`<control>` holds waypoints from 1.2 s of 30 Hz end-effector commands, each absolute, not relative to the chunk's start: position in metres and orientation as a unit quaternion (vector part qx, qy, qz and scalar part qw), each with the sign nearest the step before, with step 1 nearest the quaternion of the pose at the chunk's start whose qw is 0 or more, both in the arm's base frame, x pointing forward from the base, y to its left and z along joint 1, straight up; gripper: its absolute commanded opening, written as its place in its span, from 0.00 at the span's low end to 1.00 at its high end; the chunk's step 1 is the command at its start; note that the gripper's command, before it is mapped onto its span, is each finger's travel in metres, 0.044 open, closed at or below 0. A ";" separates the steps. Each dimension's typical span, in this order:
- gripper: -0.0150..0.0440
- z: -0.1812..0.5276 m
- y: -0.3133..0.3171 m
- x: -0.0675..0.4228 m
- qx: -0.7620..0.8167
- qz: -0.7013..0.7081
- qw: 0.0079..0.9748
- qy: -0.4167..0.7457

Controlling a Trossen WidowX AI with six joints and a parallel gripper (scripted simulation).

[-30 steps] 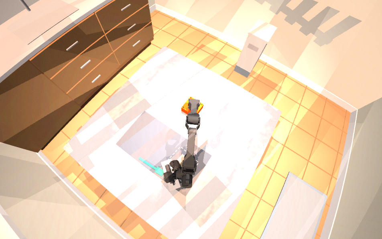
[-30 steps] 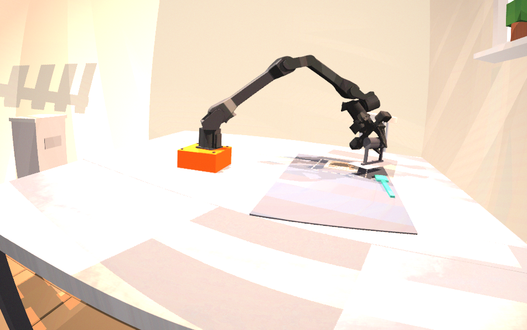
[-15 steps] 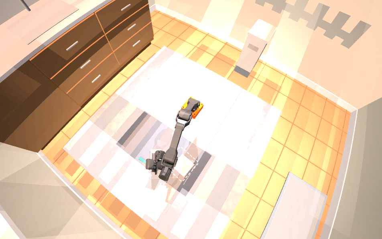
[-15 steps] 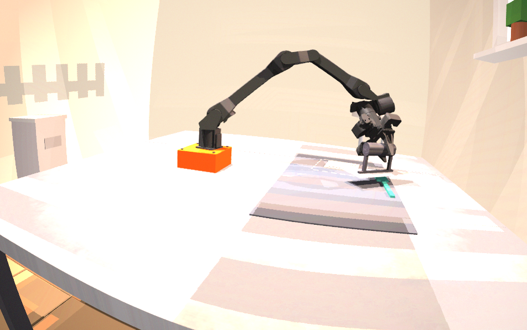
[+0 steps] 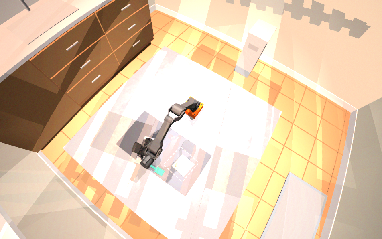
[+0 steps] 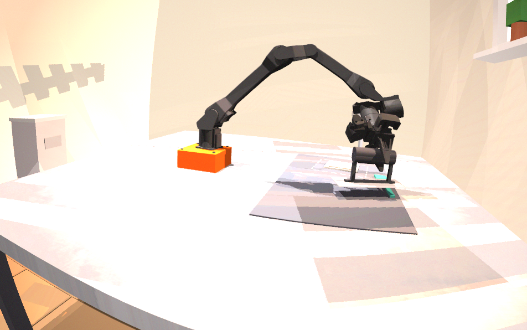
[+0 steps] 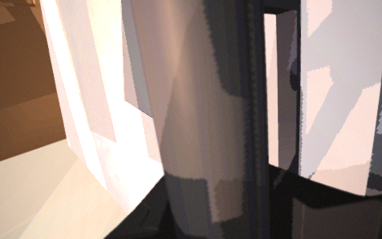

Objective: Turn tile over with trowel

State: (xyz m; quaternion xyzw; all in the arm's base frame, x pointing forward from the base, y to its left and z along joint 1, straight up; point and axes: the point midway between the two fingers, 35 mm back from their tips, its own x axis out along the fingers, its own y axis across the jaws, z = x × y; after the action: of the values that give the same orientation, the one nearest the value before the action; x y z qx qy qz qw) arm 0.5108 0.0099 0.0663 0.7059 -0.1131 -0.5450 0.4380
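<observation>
The gripper (image 5: 147,162) is holding nothing — it is above the trowel (image 5: 157,169). Its blade points at the tile (image 5: 184,165), just beside.

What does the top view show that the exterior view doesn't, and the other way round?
Only the top view clearly shows the white tile lying inside the dashed outline, along with the wooden drawers and the orange floor. Only the exterior view shows the wall shelf with a potted plant, and how high the arm arches over the table. Both show the orange base, the mat, and the gripper above the teal trowel beside the outline.
</observation>
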 end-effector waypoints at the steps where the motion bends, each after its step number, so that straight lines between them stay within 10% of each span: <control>1: 0.25 0.071 -0.028 0.503 0.700 -0.561 0.415 -0.153; 18: 0.25 0.071 -0.161 0.453 0.661 -0.619 0.315 -0.284; 36: 0.25 0.053 -0.165 0.451 0.660 -0.620 0.311 -0.289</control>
State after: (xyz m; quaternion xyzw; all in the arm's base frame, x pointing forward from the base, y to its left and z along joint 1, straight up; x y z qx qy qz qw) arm 0.4530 -0.1642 0.0582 0.6630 -0.2845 -0.6200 0.3084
